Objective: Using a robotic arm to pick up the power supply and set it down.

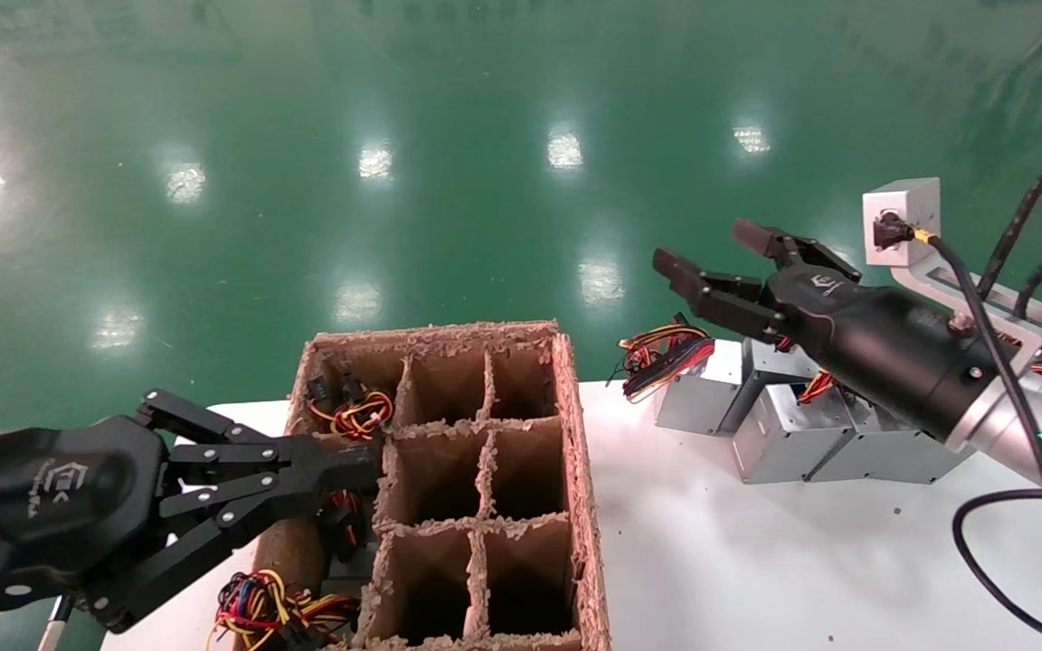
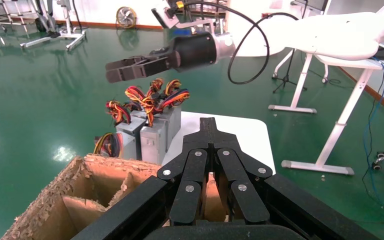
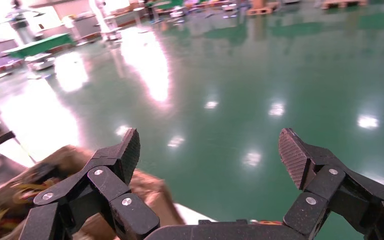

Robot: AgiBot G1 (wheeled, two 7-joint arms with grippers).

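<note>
The power supply is seen in the right half of the head view, at the near-left end of a row of grey metal boxes standing touching one another on the white table, with its bundle of red, yellow, orange and black wires spilling from its far end. The right gripper is held in the air above and beyond this row, in the upper right of the frame, with its fingers spread wide and nothing between them. The left gripper, at the lower left, is closed with its fingertips together, poised over the left-hand cells of the cardboard crate, where more wires can be seen. The box is judged to be rigid and fairly heavy for its size, its sheet-metal sides smooth and likely slippery, so a firm squeeze across two opposite flat walls, near the middle of the body, would be called for. The wire bundle is judged soft and springy and should not be taken as a hold; it could also snag on the neighbouring boxes. Little room appears to be left between the boxes for a finger.
</note>
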